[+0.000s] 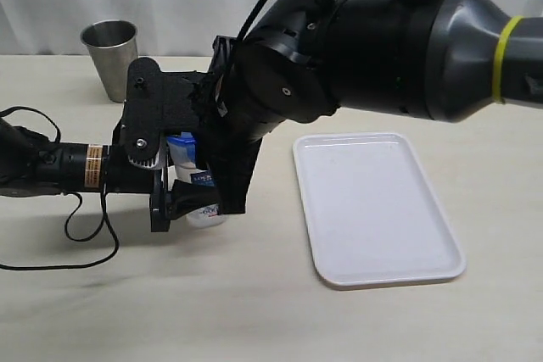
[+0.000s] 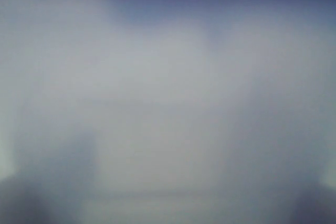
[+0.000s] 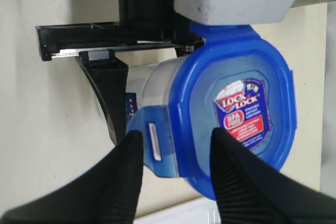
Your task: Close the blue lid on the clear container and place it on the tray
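**Canister pinned left of the tray, lid seated on top**

Exterior view: Found the clear container (image 1: 188,161) upright on the table (image 1: 254,311), left of the tray (image 1: 382,209) and not on it. Saw the left gripper (image 1: 174,182) reaching in from the left, clamped across the canister's sides. Could not make out the right fingers behind the bulky wrist.

Left wrist view: Showed only grey-blue blur; gave nothing usable.

Right wrist view: Caught the blue lid (image 3: 236,114) sitting on the container's mouth, one flap (image 3: 156,148) hanging down the wall. Found the right gripper (image 3: 176,134) parted above that edge, clasping nothing; contact impossible to tell.

Handling: Judged light, stiff and thin-walled, smooth enough to slip. Best held across the flat sides below the lid, never by the flaps. Likely to tip easily, being tall and narrow.
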